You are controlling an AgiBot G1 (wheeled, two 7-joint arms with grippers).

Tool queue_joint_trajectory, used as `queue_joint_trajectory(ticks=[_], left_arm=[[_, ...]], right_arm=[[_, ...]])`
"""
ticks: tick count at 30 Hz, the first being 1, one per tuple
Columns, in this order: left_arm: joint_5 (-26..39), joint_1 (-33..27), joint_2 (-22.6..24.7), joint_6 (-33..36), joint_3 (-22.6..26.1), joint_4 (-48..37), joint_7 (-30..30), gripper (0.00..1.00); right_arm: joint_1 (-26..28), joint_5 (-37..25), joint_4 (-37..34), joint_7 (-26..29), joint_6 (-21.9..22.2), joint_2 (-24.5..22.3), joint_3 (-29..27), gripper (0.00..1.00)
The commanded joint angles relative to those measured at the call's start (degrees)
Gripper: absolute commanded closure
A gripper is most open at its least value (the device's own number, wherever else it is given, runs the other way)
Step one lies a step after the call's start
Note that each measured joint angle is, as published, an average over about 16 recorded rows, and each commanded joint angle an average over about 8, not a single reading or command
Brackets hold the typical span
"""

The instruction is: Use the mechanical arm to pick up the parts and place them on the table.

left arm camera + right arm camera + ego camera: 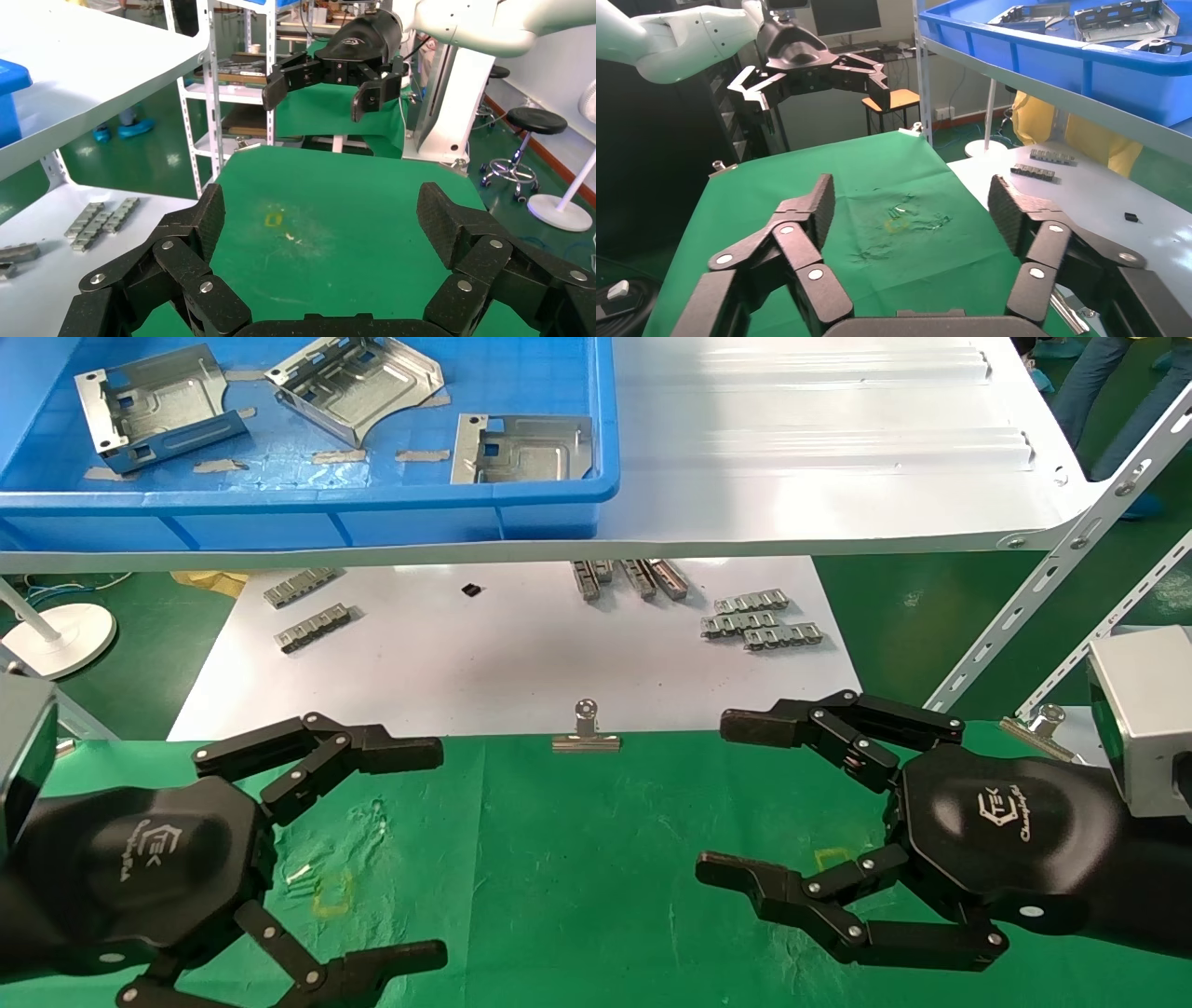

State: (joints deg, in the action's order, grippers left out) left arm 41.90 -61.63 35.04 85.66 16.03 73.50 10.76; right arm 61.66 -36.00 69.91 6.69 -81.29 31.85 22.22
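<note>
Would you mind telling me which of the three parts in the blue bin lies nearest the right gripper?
The part in the bin's front right corner; the other two lie further left.

Workshop around me: green floor, white racking, stools, a fan.

Glossy green floor (151, 158) on all sides. White perforated shelf uprights (1043, 589) slant up to my right; another white rack (211, 91) stands across the room with loaded shelves. Black round stools (536, 121) on chrome bases near a white pedestal base (560, 212). Wooden-seat chair (895, 100) and a dark monitor (842, 17) behind. White round stand base (67, 635) on the floor to my left.
</note>
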Motion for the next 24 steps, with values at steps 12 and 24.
queue_joint_trajectory(ticks=[12,24], left_arm=[[0.00,0.00,0.00,0.00,0.00,0.00,0.00,0.00],[0.00,0.00,0.00,0.00,0.00,0.00,0.00,0.00]], right_arm=[[0.00,0.00,0.00,0.00,0.00,0.00,0.00,1.00],[0.00,0.00,0.00,0.00,0.00,0.00,0.00,1.00]])
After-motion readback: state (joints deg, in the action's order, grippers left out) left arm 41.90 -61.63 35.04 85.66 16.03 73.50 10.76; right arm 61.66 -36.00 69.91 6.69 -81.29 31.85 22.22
